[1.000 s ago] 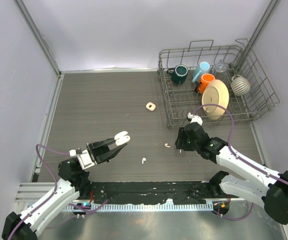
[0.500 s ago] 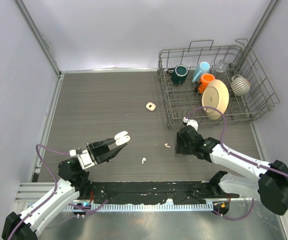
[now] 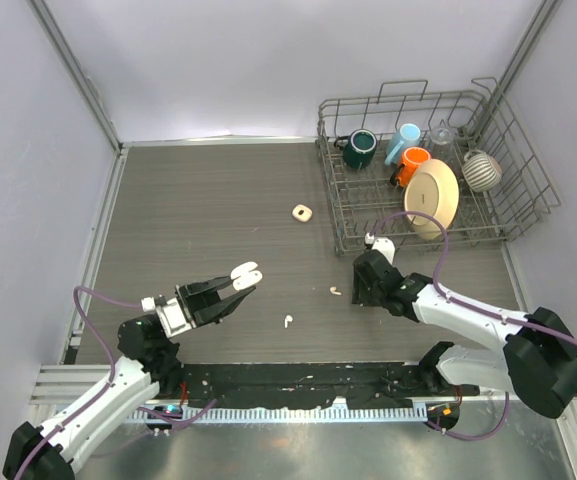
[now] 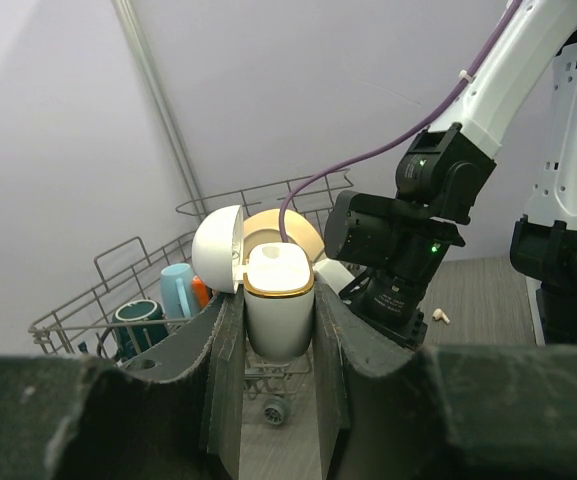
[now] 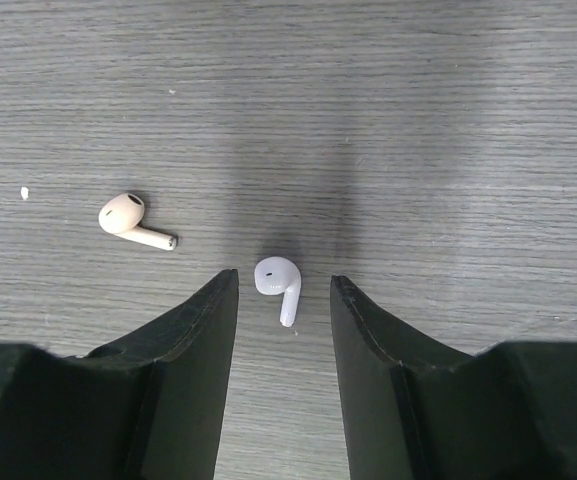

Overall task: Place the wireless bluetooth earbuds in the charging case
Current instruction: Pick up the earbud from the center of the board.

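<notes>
My left gripper (image 3: 236,285) is shut on the white charging case (image 4: 278,310), held above the table with its lid (image 4: 218,248) swung open. My right gripper (image 5: 284,285) is open and low over the table, pointing down. A white earbud (image 5: 276,277) lies on the wood between its fingers, touching neither. A cream earbud (image 5: 128,218) lies to the left of it, outside the jaws. In the top view one earbud (image 3: 334,291) shows just left of the right gripper (image 3: 365,290), and another earbud (image 3: 288,321) lies nearer the front edge.
A second small rounded case (image 3: 302,212) sits closed on the table behind the earbuds. A wire dish rack (image 3: 340,200) at the back right holds mugs, a cup and a plate. Grey walls close in the table on both sides.
My right gripper has shifted slightly left and settled over the white earbud, with its jaws narrowing around it. The left arm and the case have stayed still.
</notes>
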You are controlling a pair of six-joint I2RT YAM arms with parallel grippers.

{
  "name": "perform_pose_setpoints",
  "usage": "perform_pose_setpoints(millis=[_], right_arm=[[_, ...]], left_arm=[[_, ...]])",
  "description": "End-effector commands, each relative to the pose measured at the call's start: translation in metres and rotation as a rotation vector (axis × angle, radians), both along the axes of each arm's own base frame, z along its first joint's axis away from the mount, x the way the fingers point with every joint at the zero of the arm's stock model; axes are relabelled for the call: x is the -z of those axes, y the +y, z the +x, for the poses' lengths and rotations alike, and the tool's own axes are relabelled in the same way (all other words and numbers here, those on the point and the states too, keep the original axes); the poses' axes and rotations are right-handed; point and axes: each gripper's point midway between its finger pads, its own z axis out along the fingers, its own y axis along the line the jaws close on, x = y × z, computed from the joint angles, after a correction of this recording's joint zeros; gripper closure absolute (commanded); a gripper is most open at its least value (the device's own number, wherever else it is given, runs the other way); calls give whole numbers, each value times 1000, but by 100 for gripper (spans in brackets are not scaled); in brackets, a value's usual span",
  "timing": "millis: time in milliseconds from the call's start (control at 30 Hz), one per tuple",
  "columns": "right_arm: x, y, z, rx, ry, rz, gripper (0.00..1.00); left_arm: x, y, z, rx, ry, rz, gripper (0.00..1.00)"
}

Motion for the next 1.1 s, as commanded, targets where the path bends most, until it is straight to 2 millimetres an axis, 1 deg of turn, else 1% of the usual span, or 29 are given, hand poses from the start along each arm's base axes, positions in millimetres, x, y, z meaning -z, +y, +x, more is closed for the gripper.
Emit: perform_pose_setpoints(millis=[0,433,600,700,900,1033,1067], right_arm=[[-1,3,9,22,-43,8,53],[9,2,9,32,-25,-10,57],[11,1,9,34,-21,-14,61],[13,2,8,33,-12,-14,66],[12,7,3,45,3,20,73],[13,15,-5,48,18,41,77],[14,17,-10,43,20,26,77]], left_arm=[[-1,1,-1,-6,-25,-4,100],[0,0,-1,-6,-23,0,100],[2,1,-1,-8,-20,-1,100],[2,1,-1,-9,-22,-1,100],[3,1,-2,-6,-18,3,100],[3,1,-2,-7,-18,1,100],[3,1,-2,-7,-18,1,100]])
